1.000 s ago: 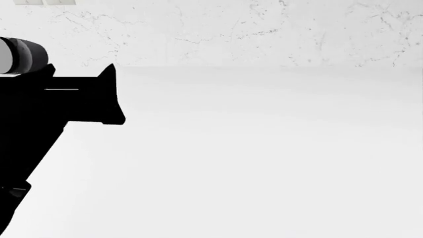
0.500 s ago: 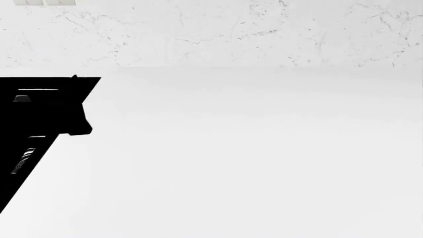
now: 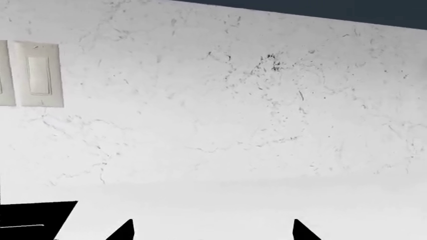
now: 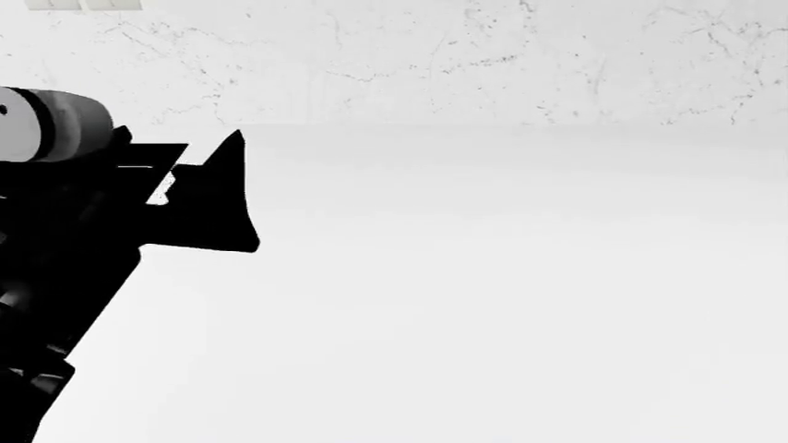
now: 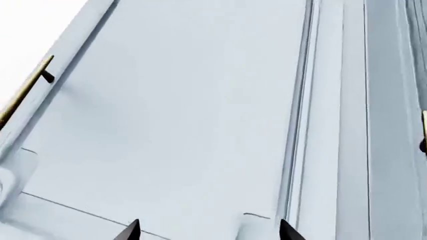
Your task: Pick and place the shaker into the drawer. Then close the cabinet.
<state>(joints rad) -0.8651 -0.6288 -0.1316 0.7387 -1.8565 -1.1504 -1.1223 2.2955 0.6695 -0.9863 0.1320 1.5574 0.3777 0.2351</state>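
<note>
The shaker shows in no view. My left gripper [image 3: 213, 231] is open and empty, and faces the marbled backsplash [image 3: 253, 115] over the white counter [image 4: 493, 295]. In the head view the left arm [image 4: 74, 240] is a black shape at the left edge, with one finger tip [image 4: 232, 140] pointing up. My right gripper [image 5: 210, 231] is open and empty. It hovers close over a plain pale blue-grey surface that looks like the inside of the drawer [image 5: 180, 110]. The right arm is out of the head view.
Two light switches [image 3: 39, 74] sit on the backsplash. A brass bar handle [image 5: 25, 95] runs along one edge of the pale blue surface. A second handle [image 5: 423, 131] shows at the far side, beyond panelled cabinet fronts [image 5: 383, 125].
In the head view the left gripper drew back toward the left edge half a second ago. It now reaches further right and higher, with its grey wrist cylinder in sight again.
</note>
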